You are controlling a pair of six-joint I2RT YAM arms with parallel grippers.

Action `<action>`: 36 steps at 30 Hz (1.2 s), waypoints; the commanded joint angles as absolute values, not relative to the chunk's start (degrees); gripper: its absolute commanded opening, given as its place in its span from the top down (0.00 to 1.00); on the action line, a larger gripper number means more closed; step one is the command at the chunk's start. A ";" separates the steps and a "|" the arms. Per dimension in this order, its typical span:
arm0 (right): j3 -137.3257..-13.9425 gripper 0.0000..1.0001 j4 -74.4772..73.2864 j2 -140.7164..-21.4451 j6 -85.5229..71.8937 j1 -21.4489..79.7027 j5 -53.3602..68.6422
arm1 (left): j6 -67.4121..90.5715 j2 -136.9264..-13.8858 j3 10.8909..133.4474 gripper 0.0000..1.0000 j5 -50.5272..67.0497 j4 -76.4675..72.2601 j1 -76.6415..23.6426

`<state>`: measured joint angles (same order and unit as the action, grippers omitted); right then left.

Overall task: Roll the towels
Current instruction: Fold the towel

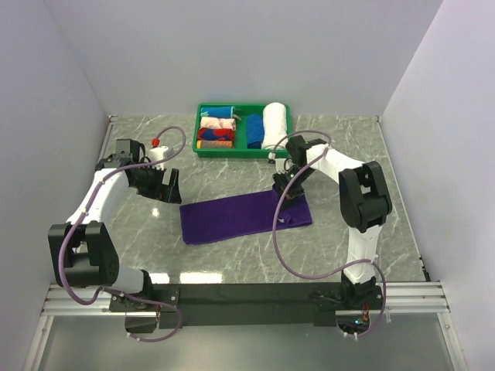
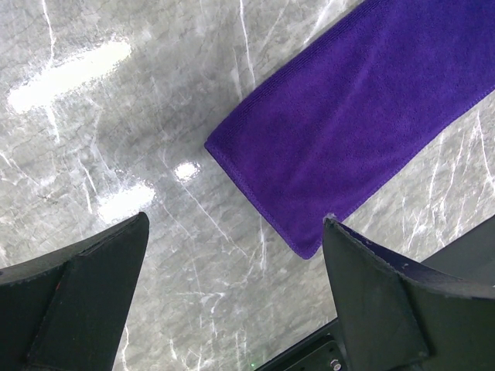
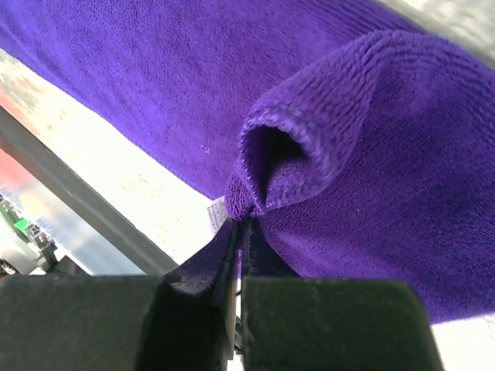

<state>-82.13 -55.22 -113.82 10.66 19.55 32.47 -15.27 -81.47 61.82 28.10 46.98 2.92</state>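
The deep-purple towel lies on the marble table with its right end folded over toward the left, long side running left to right. My right gripper is shut on the towel's far right edge; in the right wrist view the pinched cloth bunches into a small curl above the jaws. My left gripper is open and empty, hovering just left of the towel's far left corner; the left wrist view shows that corner between and beyond the spread fingers.
A green bin at the back holds rolled towels, among them a blue one and a thick white one. Grey walls close in left, right and back. The metal rail runs along the near edge.
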 commanded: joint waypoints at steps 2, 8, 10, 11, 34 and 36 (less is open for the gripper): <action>-84.99 1.00 -55.37 -114.70 9.93 21.27 33.66 | -14.68 -80.68 61.79 0.00 27.95 46.32 2.99; -86.39 1.00 -55.37 -116.63 9.49 22.15 33.75 | -14.59 -80.77 61.17 0.01 27.60 46.23 2.99; -87.62 1.00 -56.94 -118.03 10.02 22.59 34.45 | -14.85 -80.77 61.17 0.01 27.77 46.32 2.99; -88.15 0.94 -57.82 -118.56 10.54 22.67 35.06 | -15.03 -80.77 61.17 0.01 28.30 46.49 2.99; -89.74 0.87 -62.59 -114.08 16.97 14.31 31.73 | -12.22 -81.47 58.53 0.18 29.18 38.32 -8.61; -88.25 0.91 -61.62 -114.17 16.26 15.55 32.25 | -11.78 -82.79 58.71 0.19 29.70 38.06 -8.61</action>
<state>-90.08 -62.08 -115.09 16.16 12.12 31.09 -14.04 -81.10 57.41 28.49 40.62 -8.82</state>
